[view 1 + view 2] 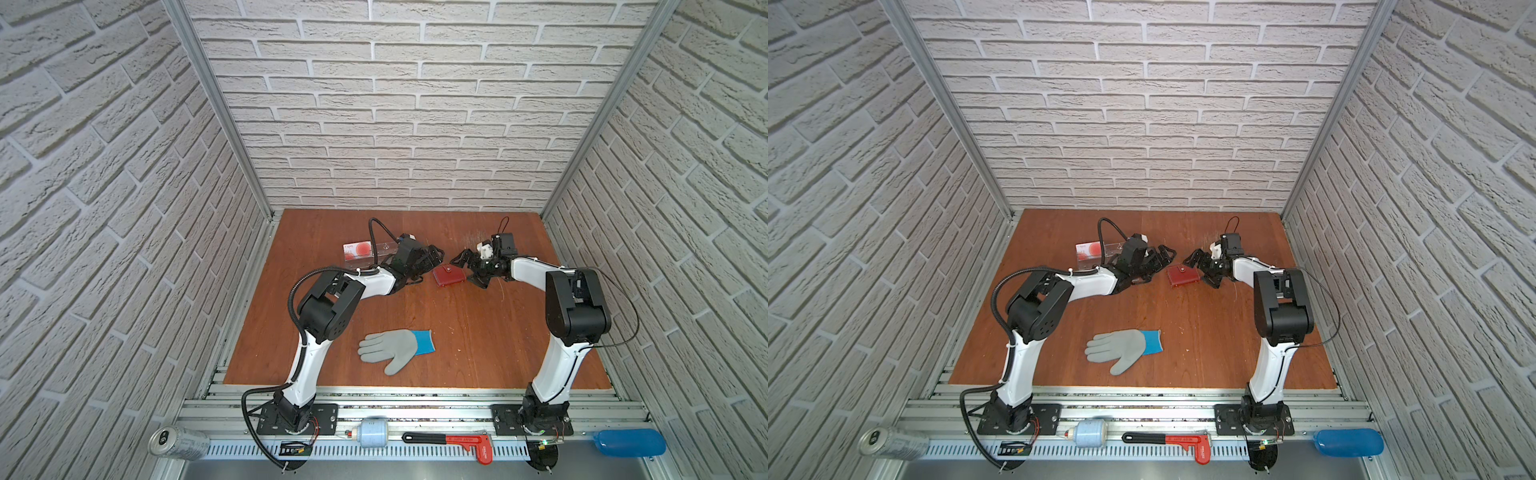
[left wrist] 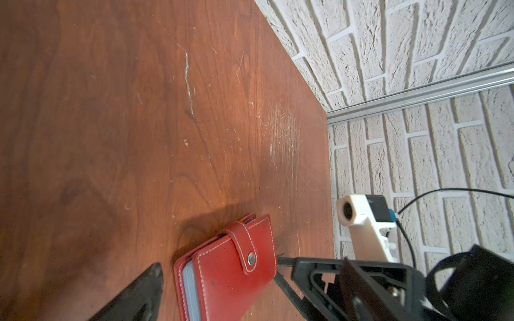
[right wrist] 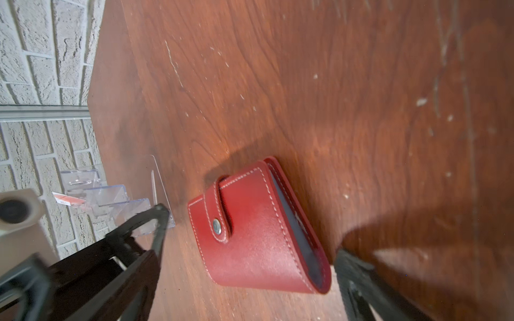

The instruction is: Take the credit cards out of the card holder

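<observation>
Brick-patterned walls [image 1: 415,124] closed in a reddish wooden surface [image 1: 457,332], scratched near its far edge. Toward the far middle of it lay the card holder [image 1: 450,276] [image 1: 1183,276], flat and closed, its strap tab snapped down over the silver stud. In the wrist views [image 2: 228,266] [image 3: 258,236] grey-blue sleeve edges showed along its open side; what they held could not be made out.

The left claw [image 1: 430,266] [image 1: 1160,266] sat just beside the holder on one side, jaws spread wide and gripping nothing. The right claw [image 1: 465,270] [image 1: 1198,271] faced it from the other side, jaws equally wide apart and empty. One of its fingertips seemed to touch the holder's edge, though the angle left that unsure.

Behind the left claw stood a clear acrylic stand [image 1: 368,259] [image 3: 111,197], with a white card with red circles [image 1: 357,248] propped in it. Nearer the front of the surface a grey glove [image 1: 392,349] with a blue cuff lay flat, well apart from both claws.
</observation>
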{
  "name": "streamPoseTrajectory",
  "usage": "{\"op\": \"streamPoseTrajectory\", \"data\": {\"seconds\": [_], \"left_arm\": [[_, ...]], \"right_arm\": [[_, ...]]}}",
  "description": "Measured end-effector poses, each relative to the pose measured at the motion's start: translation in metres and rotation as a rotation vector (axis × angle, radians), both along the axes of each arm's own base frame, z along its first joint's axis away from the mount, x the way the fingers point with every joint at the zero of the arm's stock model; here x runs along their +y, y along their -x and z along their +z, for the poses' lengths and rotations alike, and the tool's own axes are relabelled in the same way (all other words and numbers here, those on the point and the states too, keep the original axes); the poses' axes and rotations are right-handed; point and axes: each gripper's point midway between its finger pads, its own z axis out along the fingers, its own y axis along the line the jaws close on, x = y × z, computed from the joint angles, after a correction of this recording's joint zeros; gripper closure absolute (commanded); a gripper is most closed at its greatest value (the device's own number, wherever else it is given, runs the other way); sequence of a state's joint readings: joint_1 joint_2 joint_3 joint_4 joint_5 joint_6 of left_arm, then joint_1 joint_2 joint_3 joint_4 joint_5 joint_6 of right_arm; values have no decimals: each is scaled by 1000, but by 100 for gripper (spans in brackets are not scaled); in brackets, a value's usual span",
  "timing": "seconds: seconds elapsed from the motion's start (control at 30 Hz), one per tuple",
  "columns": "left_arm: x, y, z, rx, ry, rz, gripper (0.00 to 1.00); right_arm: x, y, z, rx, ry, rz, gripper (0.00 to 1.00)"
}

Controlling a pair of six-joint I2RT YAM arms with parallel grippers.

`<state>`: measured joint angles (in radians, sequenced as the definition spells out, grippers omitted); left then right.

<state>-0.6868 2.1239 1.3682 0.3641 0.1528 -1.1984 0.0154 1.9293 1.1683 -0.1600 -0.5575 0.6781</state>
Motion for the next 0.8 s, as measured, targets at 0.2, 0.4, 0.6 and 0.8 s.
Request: {"op": "streamPoseTrajectory", "data": {"seconds": [0.2,0.4,0.6,0.8], "left_arm": [[13,12,31,-38,15,-12,2],[33,24,39,-38,14,-7,2],[54,26,29,-11,-7,18,2],[57,26,28,-10,-10,8,2]], "right_arm": [[13,10,1,-7,-8,16,1],[45,39,3,-1,-31,56,1],[68,64,14,-1,-68,93,1],[27,43,41,-57,4,33,3]]}}
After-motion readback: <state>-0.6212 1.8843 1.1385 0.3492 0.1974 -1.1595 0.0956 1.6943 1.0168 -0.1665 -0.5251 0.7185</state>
